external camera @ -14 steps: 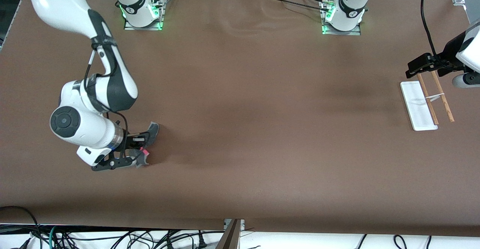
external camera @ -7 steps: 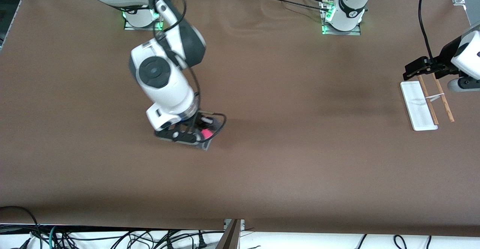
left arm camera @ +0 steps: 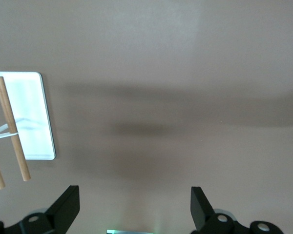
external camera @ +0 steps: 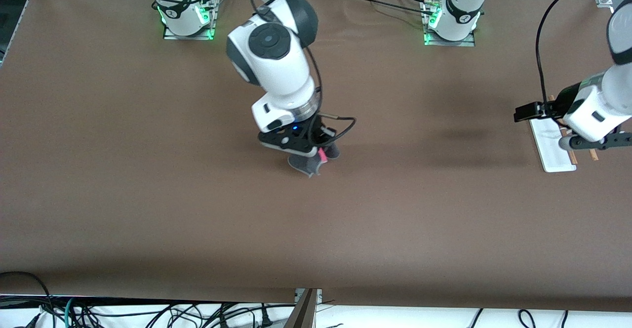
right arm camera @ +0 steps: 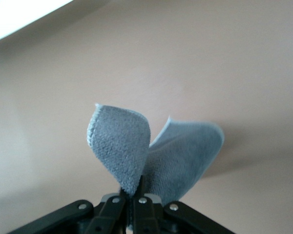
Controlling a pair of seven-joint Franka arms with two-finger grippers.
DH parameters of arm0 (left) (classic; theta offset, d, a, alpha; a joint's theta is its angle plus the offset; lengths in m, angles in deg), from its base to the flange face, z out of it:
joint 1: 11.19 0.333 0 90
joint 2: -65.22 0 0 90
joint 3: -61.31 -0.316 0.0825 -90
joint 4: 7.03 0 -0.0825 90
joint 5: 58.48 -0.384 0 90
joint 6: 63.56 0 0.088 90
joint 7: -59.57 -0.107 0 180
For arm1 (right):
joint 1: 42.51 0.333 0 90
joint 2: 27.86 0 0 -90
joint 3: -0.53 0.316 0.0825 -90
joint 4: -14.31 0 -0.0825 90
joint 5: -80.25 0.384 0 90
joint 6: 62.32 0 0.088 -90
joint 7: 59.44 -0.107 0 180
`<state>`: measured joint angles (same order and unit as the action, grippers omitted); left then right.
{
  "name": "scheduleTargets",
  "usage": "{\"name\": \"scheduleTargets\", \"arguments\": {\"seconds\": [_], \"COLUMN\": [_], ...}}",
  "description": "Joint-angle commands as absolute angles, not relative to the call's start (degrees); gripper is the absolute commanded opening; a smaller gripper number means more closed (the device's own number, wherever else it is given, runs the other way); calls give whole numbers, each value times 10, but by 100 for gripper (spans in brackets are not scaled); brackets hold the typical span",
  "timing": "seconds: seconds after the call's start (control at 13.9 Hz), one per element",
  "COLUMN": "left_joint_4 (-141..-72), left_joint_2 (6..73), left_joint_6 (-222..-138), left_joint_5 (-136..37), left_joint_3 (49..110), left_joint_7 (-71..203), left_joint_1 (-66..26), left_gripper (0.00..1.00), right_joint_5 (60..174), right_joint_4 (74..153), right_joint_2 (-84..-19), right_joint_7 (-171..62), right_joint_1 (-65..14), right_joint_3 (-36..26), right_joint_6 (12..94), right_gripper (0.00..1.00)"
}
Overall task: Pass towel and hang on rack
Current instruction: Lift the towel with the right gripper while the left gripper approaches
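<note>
The towel [external camera: 307,164] is held up off the table [external camera: 148,219], pinched between the closed jaws of the right gripper [external camera: 316,156]; in the right wrist view two grey flaps of it [right arm camera: 156,151] are seen folding outward from the clamped fingertips. It is carried over the middle of the table, well apart from the rack [external camera: 553,145], which stands at the left arm's end.

Over the last second the towel has been brought a long way toward the rack: it was first held over the right arm's end of the table, and it has since been swept across to the centre. In the same interval the left gripper [external camera: 528,112] has been lowered, staying just by the rack's edge on the side facing the towel. Its jaws are spread wide with nothing between them, as is shown in the left wrist view, where the fingers [left arm camera: 63,207] frame bare table and the rack [left arm camera: 27,117] is seen beside them.

The hand-over is judged to be approaching; the hanging is not yet begun.
</note>
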<state>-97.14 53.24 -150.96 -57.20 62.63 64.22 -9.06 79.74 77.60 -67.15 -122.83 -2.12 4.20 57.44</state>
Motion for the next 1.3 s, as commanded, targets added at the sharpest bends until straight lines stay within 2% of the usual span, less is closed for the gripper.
{"name": "scheduleTargets", "arguments": {"seconds": [0.0, 0.14, 0.36, 0.58, 0.72, 1.01, 1.22], "left_joint_4": [-950, -970, -980, -1056, -1080, -1160, -1183], "left_joint_2": [519, 507, 478, 484, 483, 483, 454], "left_joint_6": [-1485, -1485, -1506, -1576, -1605, -1763, -1872], "left_joint_5": [-549, -474, -456, -438, -432, -430, -431], "left_joint_3": [627, 627, 645, 683, 717, 812, 877], "left_joint_7": [594, 583, 555, 519, 517, 514, 499], "left_joint_1": [-88, -89, -98, -96, -97, -95, -98], "left_gripper": [100, 100, 100, 100, 100, 100, 100], "right_joint_5": [798, 801, 802, 802, 802, 802, 802], "right_joint_4": [759, 758, 758, 759, 759, 759, 758], "right_joint_2": [-692, -692, -693, -693, -693, -693, -693], "right_joint_7": [-1279, -1278, -1283, -1287, -1287, -1286, -1283], "right_joint_1": [6, 10, 26, 27, 27, 27, 26], "right_joint_3": [34, 37, 39, 39, 39, 39, 38], "right_joint_6": [608, 613, 628, 624, 627, 627, 629], "right_gripper": [0, 0, 0, 0, 0, 0, 0]}}
